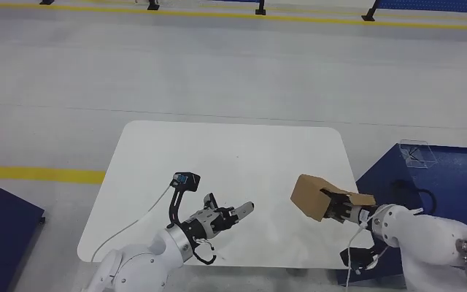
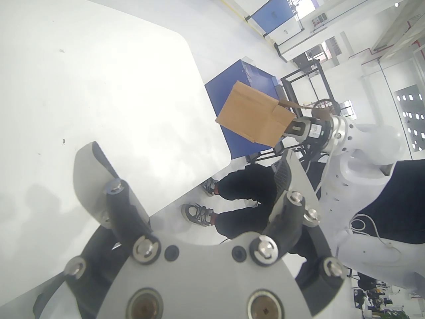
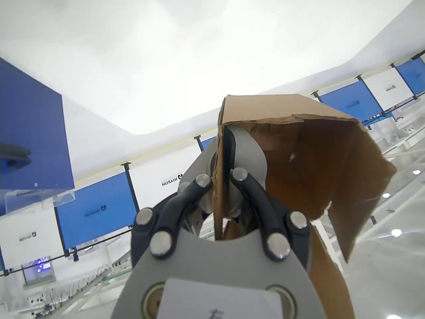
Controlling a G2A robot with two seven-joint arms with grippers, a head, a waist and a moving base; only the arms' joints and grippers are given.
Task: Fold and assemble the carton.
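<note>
Carton held aloft, one wall pinched by the right hand; left hand hovers spread.

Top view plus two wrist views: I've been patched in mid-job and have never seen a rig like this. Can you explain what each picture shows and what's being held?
This is a two-armed robot working at a white table. The top view looks down from a camera mounted above the arms. Each wrist view comes from a camera on one arm, looking out along that arm's gripper.

The left gripper is open and holds nothing. It hangs over the near side of the table.

The right gripper is shut on the brown carton. The right wrist view shows how: one finger sits inside a cardboard wall and the other outside it. The end of the carton facing the gripper is open.

The carton does not rest on the table. It is held in the air near the table's right edge.
</note>
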